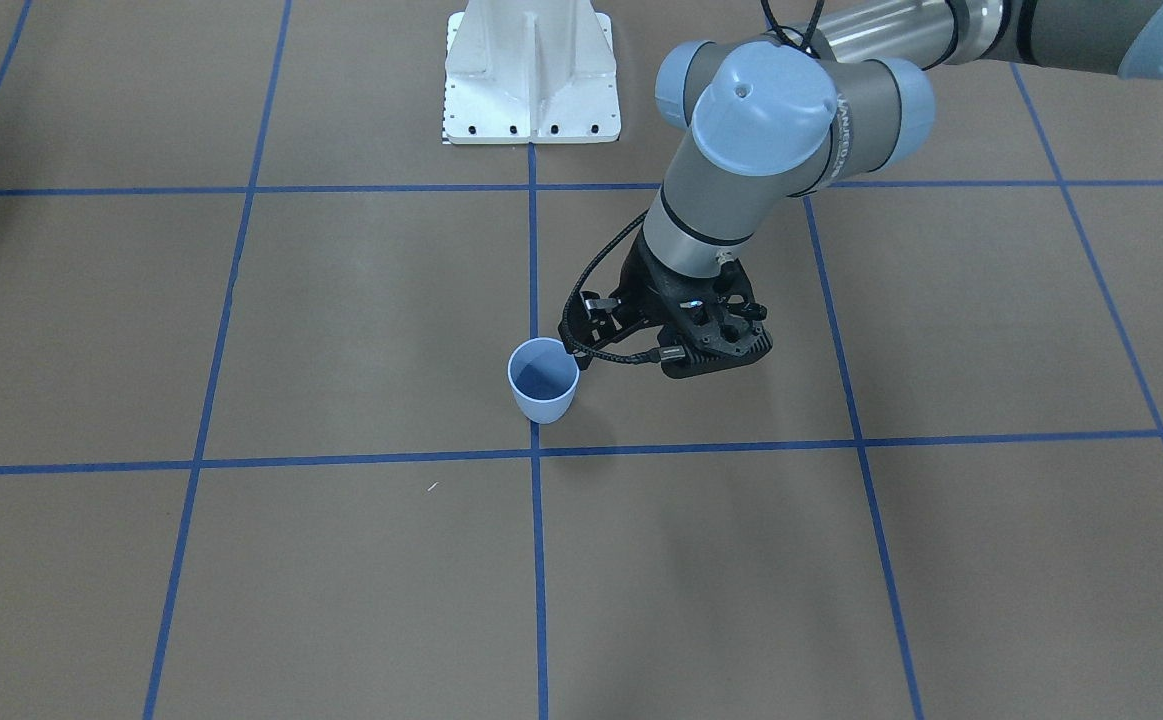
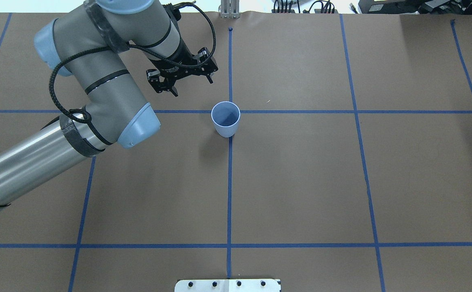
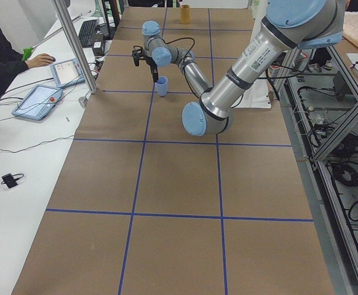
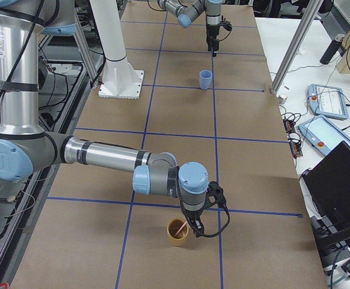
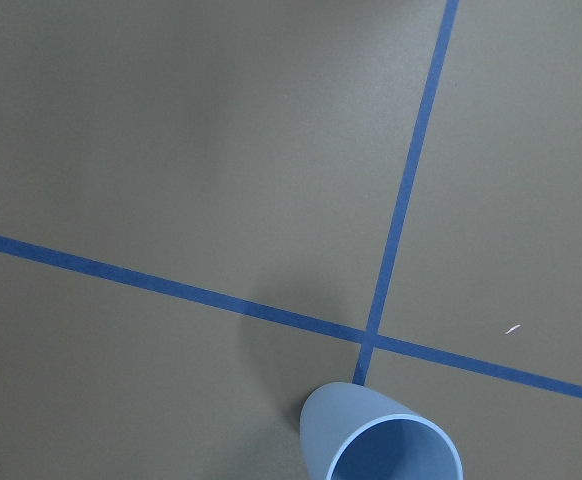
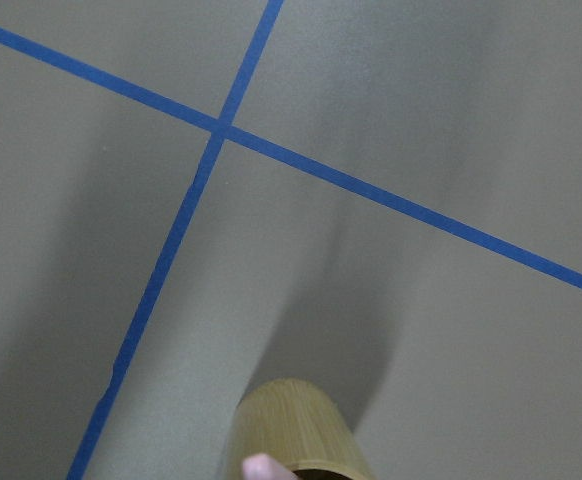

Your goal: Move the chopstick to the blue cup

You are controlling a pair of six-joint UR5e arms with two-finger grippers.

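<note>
At the near end of the table (image 4: 181, 162), as the exterior right view has it, the right gripper (image 4: 196, 231) hangs just beside a tan cup (image 4: 176, 241). Its fingers are wide apart. The chopstick (image 4: 178, 228) stands in this tan cup, showing only as a pink streak in the mouth, so the step in hand is probably the pick. To do it well, the right gripper should come over the rim, close on the stick's upper end, and lift straight up until the point clears the rim, or the light cup may be dragged over. Far down the table the blue cup (image 4: 205, 79) stands upright on a tape crossing with nothing in it. The left gripper (image 2: 192, 86) hovers near it with fingers spread and empty. Lowering the chopstick point-first into the cup's centre should keep the cup from tipping.
</note>
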